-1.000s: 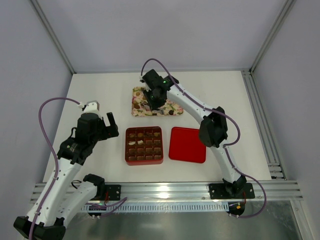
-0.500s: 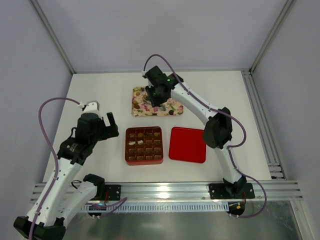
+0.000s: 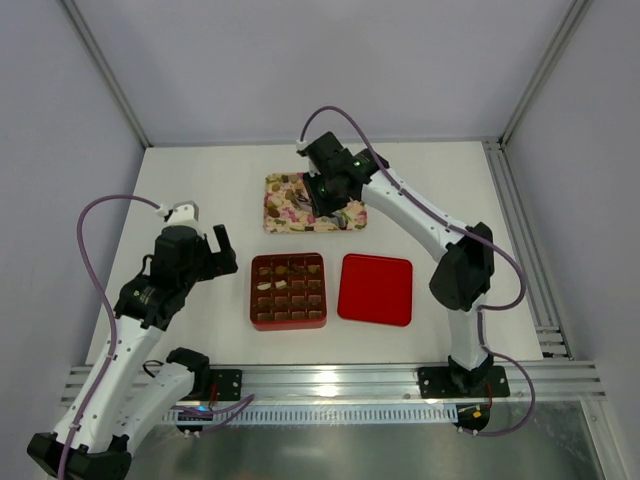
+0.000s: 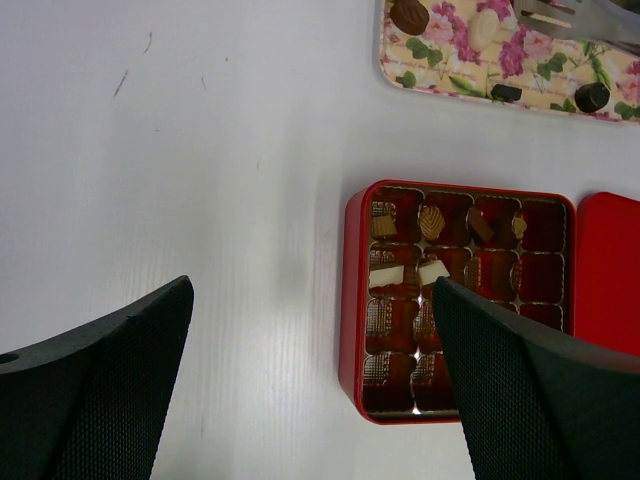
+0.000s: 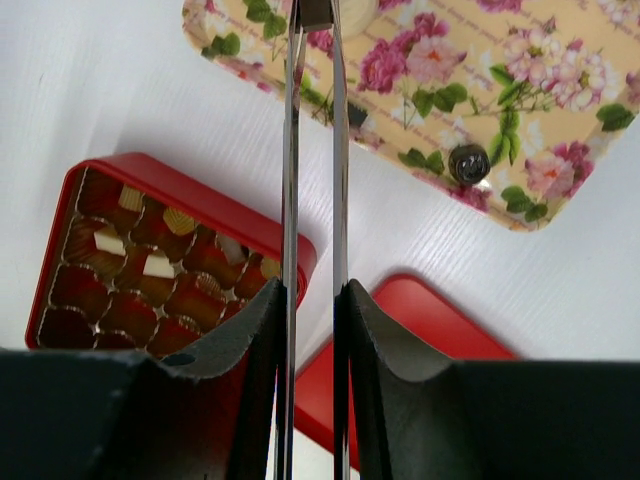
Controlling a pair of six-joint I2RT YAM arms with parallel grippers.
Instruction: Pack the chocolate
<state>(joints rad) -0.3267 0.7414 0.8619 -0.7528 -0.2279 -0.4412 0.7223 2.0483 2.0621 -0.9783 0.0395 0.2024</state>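
Red box [image 4: 352,300], lid off, stands on the white counter [image 3: 200,190] with its brown gridded insert [image 4: 545,275] facing up. The red lid [image 3: 375,290] lies flat just to the right of the box in the top view, with a thin gap between them. A floral tray [image 4: 440,70] lies beyond both, near but not touching.

Chocolate [image 4: 432,222], in the box: at least six pieces occupy the two rows of cells nearest the tray. They are tan, dark and two whitish. The other cells are too glossy to read.

Chocolate, on the tray: the left wrist view shows a brown piece and a whitish piece toward the tray's left end. Two dark pieces lie along its near edge.

Right gripper [image 5: 316,18]: positioned over the tray, holding long metal tongs [image 5: 290,150] pointing down at it. The jaws stand nearly together, leaving only a narrow slot. The tongs' tips meet the frame edge beside the whitish piece, and I cannot tell whether they hold it.

Left gripper [image 4: 312,300]: above bare counter to the left of the box. The jaws are spread wide with nothing between them.
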